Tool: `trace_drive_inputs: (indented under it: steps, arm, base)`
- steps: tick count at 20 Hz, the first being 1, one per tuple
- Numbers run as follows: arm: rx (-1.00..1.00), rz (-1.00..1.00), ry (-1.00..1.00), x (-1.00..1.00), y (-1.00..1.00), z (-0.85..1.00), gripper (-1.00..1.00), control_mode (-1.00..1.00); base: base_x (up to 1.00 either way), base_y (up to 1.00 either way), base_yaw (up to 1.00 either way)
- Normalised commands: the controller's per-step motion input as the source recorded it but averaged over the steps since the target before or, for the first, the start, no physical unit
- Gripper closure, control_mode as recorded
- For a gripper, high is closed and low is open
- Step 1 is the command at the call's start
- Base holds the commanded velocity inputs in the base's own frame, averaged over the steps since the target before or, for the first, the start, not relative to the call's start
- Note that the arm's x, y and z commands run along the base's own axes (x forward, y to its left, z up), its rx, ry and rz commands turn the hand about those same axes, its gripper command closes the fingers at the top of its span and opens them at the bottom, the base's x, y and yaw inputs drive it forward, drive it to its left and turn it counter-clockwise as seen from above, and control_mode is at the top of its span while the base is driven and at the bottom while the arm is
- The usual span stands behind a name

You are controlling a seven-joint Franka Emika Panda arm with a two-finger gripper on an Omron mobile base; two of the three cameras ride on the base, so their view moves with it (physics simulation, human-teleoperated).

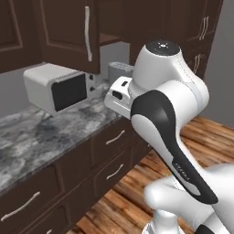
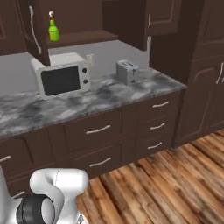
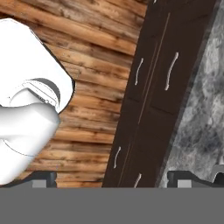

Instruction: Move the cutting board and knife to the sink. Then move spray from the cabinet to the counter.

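Green spray (image 2: 53, 30) stands upright on the open cabinet (image 2: 76, 38) shelf, above the microwave (image 2: 62, 77). Pincer (image 3: 116, 178) gapes wide, empty, over the worktop (image 3: 203, 109) edge.

Kitchen: marbled counter (image 2: 109, 98), microwave (image 2: 61, 76), toaster (image 2: 127, 71), dark wall cabinet (image 2: 78, 19).

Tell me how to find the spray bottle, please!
Find the white microwave on the grey counter. Look just above it, into the open dark wooden cabinet: on its shelf stands the spray bottle. It is small and bright green with a red and white top, nothing else beside it.
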Motion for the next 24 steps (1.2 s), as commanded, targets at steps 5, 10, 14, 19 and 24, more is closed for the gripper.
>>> trace_drive_inputs:
  steps: [5,10,14,19,24]
  arm:
    - [0.00,0.00,0.00,0.00,0.00,0.00,-1.00,1.00]
    - [0.00,0.00,0.00,0.00,0.00,0.00,-1.00,1.00]
    - [0.00,0.00,0.00,0.00,0.00,0.00,-1.00,1.00]
    - [0.00,0.00,0.00,0.00,0.00,0.00,-1.00,1.00]
    - [0.00,0.00,0.00,0.00,0.00,0.00,-1.00,1.00]
  base:
    - [0.56,-1.00,-0.14]
    - [0.60,-1.00,-0.13]
    - [0.24,-0.94,0.08]
    - [0.15,-0.15,0.20]
    - [-0.05,0.13,0.46]
